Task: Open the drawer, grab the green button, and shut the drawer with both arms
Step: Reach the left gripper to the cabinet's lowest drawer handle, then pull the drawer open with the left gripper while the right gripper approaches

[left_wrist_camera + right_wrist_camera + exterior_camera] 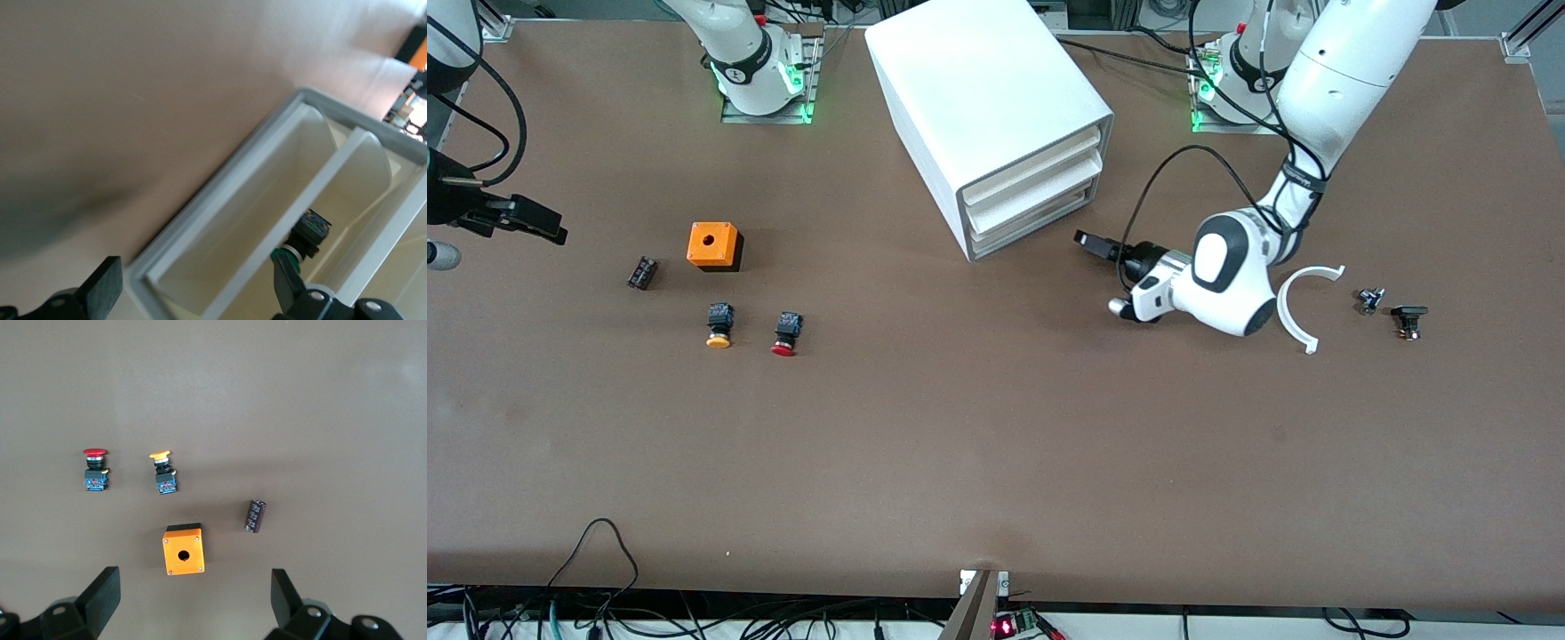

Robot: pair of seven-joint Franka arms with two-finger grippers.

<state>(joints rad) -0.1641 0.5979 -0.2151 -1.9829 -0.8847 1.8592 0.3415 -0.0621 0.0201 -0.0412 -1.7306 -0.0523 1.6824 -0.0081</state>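
Note:
The white cabinet (978, 98) stands at the table's far middle, its stacked drawers pushed in; the lowest drawer (1039, 224) sits just above the table. My left gripper (1096, 244) is low beside the cabinet's front, open and empty, touching nothing. In the left wrist view the left gripper (195, 287) faces the cabinet's open-fronted drawers (220, 220). The green-capped button (303, 241) lies inside one; I cannot tell which. My right gripper (538, 222) waits open and empty at the right arm's end of the table; in its wrist view (193, 600) it is over the orange box (183, 551).
An orange box (714, 245), a dark cylinder (643, 272), an orange-capped button (719, 325) and a red-capped button (785, 334) lie toward the right arm's end. A white curved piece (1303, 307) and two small dark parts (1371, 300) (1408, 320) lie by the left arm.

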